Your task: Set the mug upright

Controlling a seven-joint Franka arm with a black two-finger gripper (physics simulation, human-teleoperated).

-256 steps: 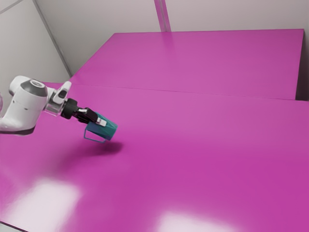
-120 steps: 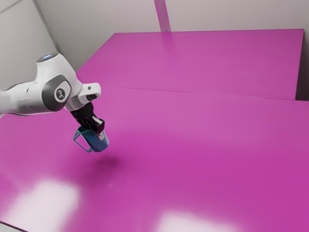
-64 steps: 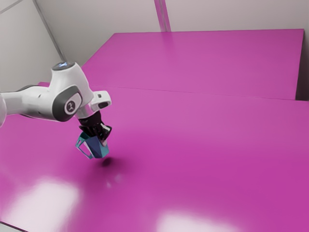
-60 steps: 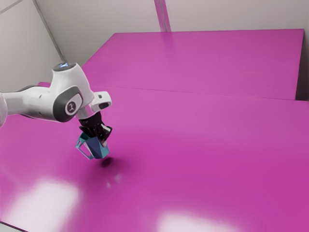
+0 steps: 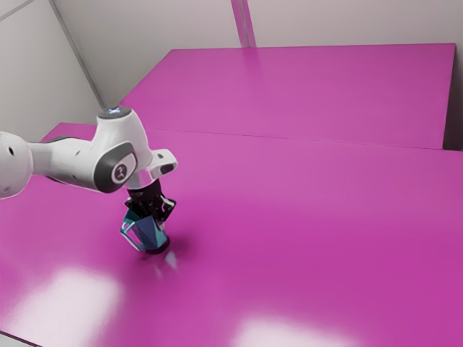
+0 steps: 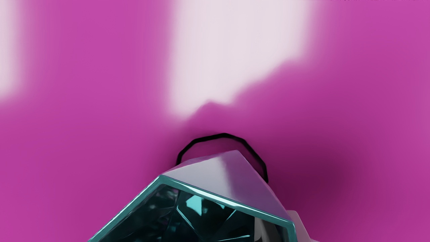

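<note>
Hand [image 5: 160,222] gripping teal mug [image 5: 147,235] by wall, mouth-up, slightly tilted, base nr pink tbl [image 5: 289,238]

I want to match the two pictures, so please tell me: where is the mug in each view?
Exterior view: the mug is toward the view's left, just below the tool.
Wrist view: close to the tool, its open rim facing the camera, a black curved line around its far side.
Shared landmark: the pink table.
</note>
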